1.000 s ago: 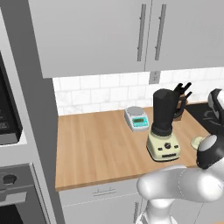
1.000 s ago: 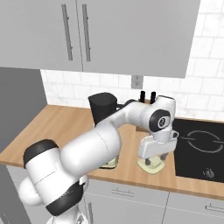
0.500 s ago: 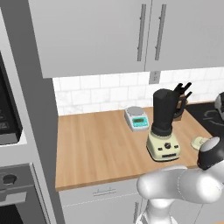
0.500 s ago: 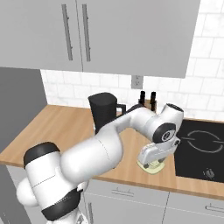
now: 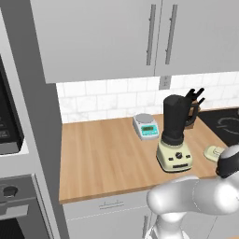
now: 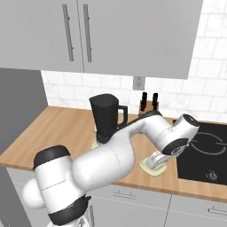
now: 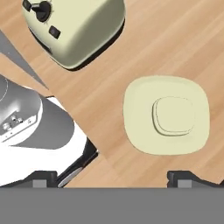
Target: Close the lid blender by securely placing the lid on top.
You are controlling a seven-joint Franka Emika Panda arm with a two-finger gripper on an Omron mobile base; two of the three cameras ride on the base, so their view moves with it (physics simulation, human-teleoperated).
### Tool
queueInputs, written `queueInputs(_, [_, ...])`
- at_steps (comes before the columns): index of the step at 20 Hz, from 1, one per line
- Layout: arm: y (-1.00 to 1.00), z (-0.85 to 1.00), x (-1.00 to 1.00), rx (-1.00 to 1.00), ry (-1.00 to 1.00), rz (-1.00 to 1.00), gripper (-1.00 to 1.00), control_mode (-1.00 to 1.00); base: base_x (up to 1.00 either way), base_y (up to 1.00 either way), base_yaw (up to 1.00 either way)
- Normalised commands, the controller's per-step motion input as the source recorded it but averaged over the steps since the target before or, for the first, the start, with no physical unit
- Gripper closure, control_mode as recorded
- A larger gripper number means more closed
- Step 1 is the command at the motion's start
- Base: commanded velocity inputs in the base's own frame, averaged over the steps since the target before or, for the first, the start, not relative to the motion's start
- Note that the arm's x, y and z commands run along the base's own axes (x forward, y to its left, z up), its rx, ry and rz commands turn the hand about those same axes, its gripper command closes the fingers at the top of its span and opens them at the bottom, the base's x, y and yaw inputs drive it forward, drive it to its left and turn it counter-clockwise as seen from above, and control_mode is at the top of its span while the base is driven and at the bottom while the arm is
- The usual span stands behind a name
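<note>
The wooden counter (image 5: pixel 107 158) runs beneath grey wall cabinets (image 5: pixel 102 37) and a white tiled backsplash (image 5: pixel 93 100), and the blender serves as the landmark on it.

The white arm (image 6: pixel 115 155) rises from the base, bends forward across the counter past the blender's front, and folds at a dark-jointed wrist (image 6: pixel 186 128) so that the hand points steeply down at the worktop. In the left base view its elbow bulks low in front of the blender, with a dark joint (image 5: pixel 228 161) just past the lid.

The blender (image 5: pixel 175 135) stands upright, a cream-yellow squarish base with a black dial under a dark jar whose top is open. In the hand view that base (image 7: pixel 72 28) sits in the upper left corner.

Beyond the blender, toward the wall, a grey kitchen scale (image 5: pixel 145 126) rests on the wood, and a knife block (image 6: pixel 148 104) stands near the backsplash behind the jar. On the far side of the lid from the blender lies the black cooktop (image 6: pixel 204 146).

The lid (image 7: pixel 166 114) lies flat on the counter, near the blender's base on its cooktop side and apart from it, its raised knob facing up. In the right base view it shows under the hand (image 6: pixel 154 166).

The gripper (image 7: pixel 118 178) hangs above the counter off to one side of the lid with its jaws spread to their widest, one dark fingertip (image 7: pixel 188 177) on each side of the view, holding nothing and not touching the lid.
</note>
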Motion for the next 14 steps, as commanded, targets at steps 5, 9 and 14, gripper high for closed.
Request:
queueInputs(5, [-0.01,0.00,0.37,0.00,0.00,0.00,-1.00,-1.00,0.00,0.00,0.00])
queueInputs(9, [0.01,-0.08,0.55,0.00,0.00,-0.02,-1.00,-1.00,0.00,0.00,0.00])
queueInputs(14, [0.00,-0.10,0.56,0.00,0.00,-0.02,-1.00,-1.00,0.00,0.00,0.00])
